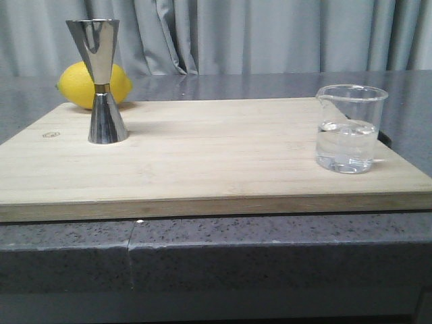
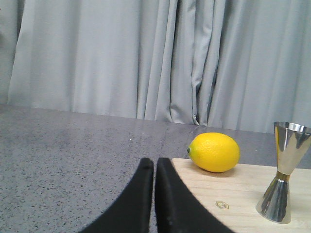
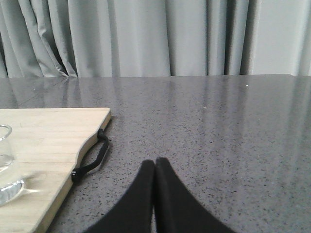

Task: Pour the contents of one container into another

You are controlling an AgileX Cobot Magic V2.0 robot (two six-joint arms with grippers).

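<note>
A clear glass beaker (image 1: 351, 128) with clear liquid stands on the right of the wooden board (image 1: 216, 162); its edge also shows in the right wrist view (image 3: 6, 165). The steel hourglass jigger (image 1: 100, 81) stands upright at the board's back left, and appears in the left wrist view (image 2: 284, 179). Neither gripper shows in the front view. My left gripper (image 2: 155, 164) is shut and empty, low over the counter just off the board's left edge. My right gripper (image 3: 155, 164) is shut and empty over the counter, to the right of the board.
A yellow lemon (image 1: 94, 84) lies behind the jigger at the board's back left corner (image 2: 215, 152). A black strap handle (image 3: 92, 160) hangs at the board's right edge. The grey speckled counter (image 3: 218, 126) surrounds the board; grey curtains (image 1: 270, 34) hang behind.
</note>
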